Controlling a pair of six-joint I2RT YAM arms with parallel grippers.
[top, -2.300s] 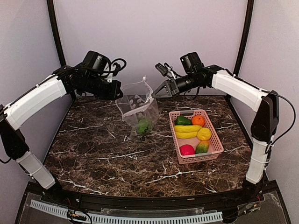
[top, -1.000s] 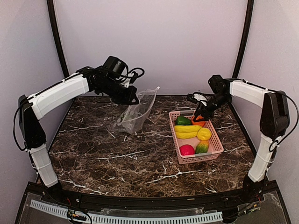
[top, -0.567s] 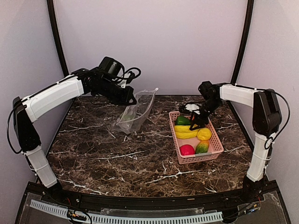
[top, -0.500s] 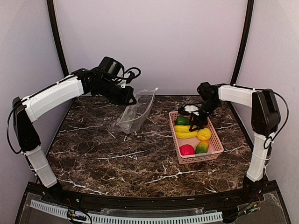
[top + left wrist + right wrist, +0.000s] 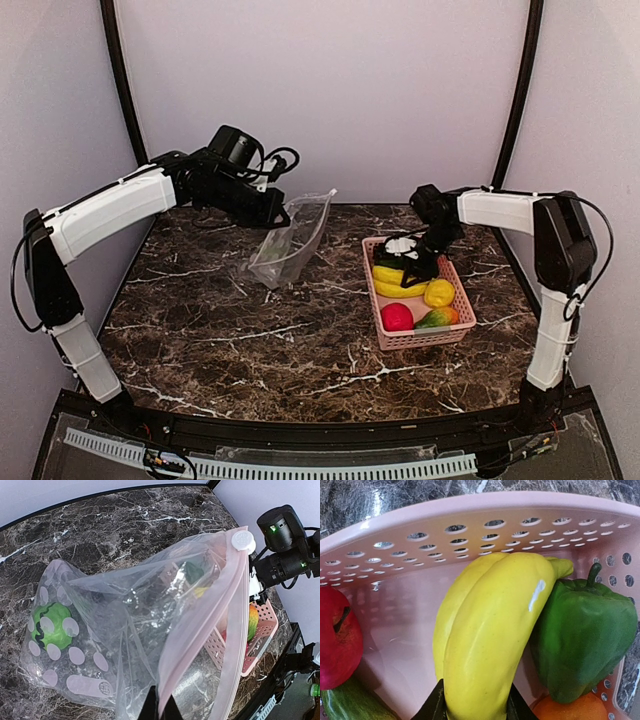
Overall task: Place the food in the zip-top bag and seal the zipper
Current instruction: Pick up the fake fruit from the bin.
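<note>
Holding bag (left claw), banana (right claw).

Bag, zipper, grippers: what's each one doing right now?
bag: held up, mouth open, melon inside
zipper: unsealed
left gripper: shut on bag edge
right gripper: shut on banana
banana: lying in basket

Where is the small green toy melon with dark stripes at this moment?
In the left wrist view, the striped green melon lies inside the clear dotted plastic bag, at its closed end on the picture's left.
</note>
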